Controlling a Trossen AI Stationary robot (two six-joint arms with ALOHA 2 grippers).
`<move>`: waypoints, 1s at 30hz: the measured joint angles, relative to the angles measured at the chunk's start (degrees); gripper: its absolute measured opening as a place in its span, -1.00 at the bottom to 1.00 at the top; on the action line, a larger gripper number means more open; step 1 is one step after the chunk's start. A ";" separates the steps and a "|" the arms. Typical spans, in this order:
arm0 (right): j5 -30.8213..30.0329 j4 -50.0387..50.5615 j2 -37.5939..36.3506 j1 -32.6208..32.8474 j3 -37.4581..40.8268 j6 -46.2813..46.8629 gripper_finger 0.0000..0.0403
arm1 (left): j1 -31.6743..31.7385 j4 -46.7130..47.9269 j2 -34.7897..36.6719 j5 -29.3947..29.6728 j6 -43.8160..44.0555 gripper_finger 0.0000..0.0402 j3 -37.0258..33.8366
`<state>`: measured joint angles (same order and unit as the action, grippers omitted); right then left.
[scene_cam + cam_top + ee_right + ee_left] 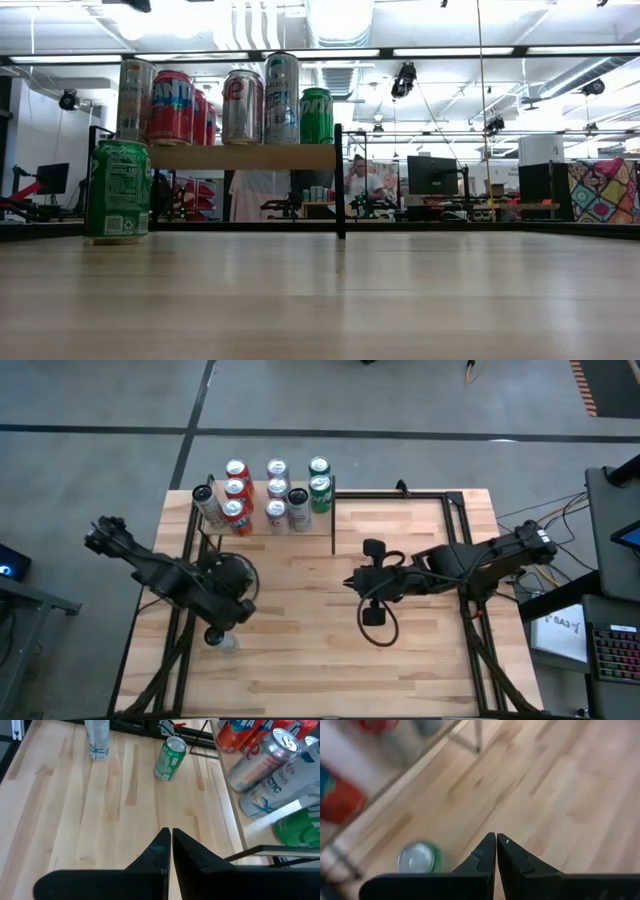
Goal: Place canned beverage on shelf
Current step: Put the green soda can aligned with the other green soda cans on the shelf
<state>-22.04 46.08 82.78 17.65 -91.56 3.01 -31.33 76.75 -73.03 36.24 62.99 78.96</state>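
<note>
The shelf (265, 520), a small light-wood board framed by thin black posts, stands at the tabletop's far left and carries a cluster of upright cans. A green can (118, 190) stands upright on the tabletop, apart from the shelf, near the left arm.

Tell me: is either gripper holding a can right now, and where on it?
Neither. The left gripper and right gripper are both shut on nothing; the green can stands free on the table.

Only fragments read: "ANT" on a red can (171, 98) and "e" on a silver can (241, 105).
</note>
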 joint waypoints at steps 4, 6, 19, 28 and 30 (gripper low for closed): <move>0.00 -1.90 -1.18 -0.02 2.80 -0.07 -0.96 | 0.33 5.93 -3.56 -3.60 9.70 -1.00 -0.19; 0.02 -2.18 -1.33 -0.01 3.43 -0.58 -0.96 | 0.35 7.10 -4.54 -4.93 11.68 -1.00 -0.90; 0.02 -2.35 -1.22 0.00 4.12 -2.82 -0.96 | 2.79 6.92 -4.73 -5.16 21.98 -0.26 -9.98; 0.04 -3.39 -1.22 -0.02 4.12 -3.61 -0.96 | 5.87 7.24 -4.90 -4.45 26.14 0.66 -14.44; 0.04 -3.39 -1.22 -0.02 4.12 -3.58 -0.96 | 6.75 7.19 -4.88 -4.26 24.78 0.75 -14.72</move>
<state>-22.00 42.70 81.56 17.63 -87.44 -0.58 -24.58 83.95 -77.91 31.99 87.77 64.24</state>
